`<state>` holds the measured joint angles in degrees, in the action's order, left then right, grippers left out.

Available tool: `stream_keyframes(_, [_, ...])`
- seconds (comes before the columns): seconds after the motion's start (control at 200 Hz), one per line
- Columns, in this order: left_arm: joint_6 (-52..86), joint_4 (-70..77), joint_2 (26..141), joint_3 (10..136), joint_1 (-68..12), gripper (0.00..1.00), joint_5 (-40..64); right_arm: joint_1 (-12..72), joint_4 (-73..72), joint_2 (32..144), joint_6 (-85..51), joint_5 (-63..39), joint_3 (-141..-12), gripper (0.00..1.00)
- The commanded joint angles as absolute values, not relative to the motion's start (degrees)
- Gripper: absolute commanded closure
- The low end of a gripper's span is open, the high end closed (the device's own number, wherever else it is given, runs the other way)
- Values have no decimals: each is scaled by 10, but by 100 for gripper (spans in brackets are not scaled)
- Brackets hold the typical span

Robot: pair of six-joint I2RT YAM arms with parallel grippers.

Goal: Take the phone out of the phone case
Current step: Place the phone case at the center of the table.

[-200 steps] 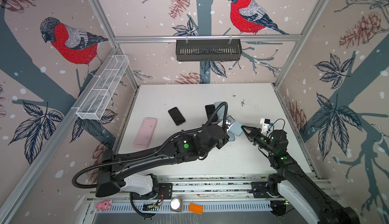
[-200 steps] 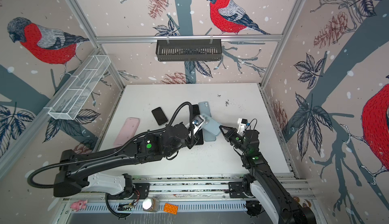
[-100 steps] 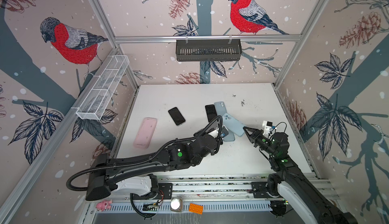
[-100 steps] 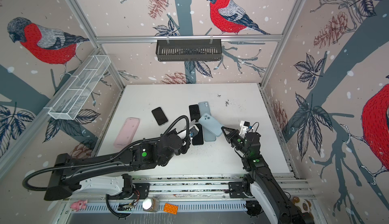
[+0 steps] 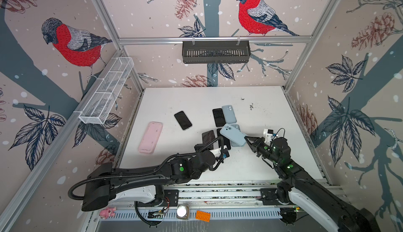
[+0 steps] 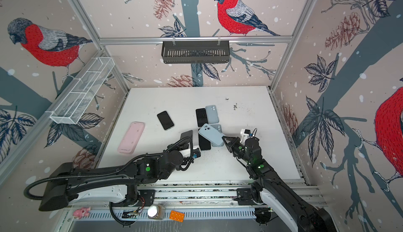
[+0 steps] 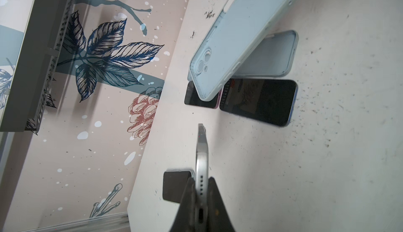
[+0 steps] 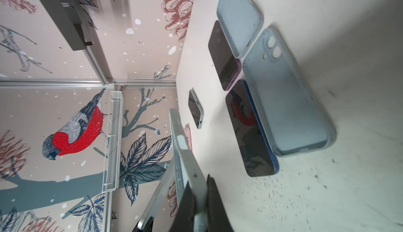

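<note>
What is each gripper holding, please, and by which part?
Left gripper: the phone, pinched at its bottom end. Right gripper: the light blue case, pinched by its rim at the end away from the camera cutout.

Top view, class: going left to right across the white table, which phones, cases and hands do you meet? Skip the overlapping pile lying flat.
Pink phone case → lone black phone → held phone in the left hand → light blue case → right hand gripping it.
</note>
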<state>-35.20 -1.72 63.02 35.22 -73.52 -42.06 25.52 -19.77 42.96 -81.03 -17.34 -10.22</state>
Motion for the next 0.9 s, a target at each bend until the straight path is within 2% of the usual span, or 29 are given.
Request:
stream_keyframes(0.0, [-400, 37, 633, 335, -736, 100, -447, 298, -222, 454, -846, -88, -114, 100])
stream_keyframes(0.305, [-449, 52, 618, 261, -724, 100, -408, 440, -274, 596, -954, 51, -143, 100])
stream_keyframes(0.625, [-488, 92, 618, 210, -703, 100, -384, 537, -331, 775, -1056, 127, -194, 100])
stream_keyframes(0.81, [-482, 88, 626, 201, -697, 100, -371, 573, -331, 812, -1088, 166, -218, 99])
stream_keyframes(0.895, [-486, 93, 629, 192, -696, 100, -365, 591, -319, 812, -1101, 189, -224, 95])
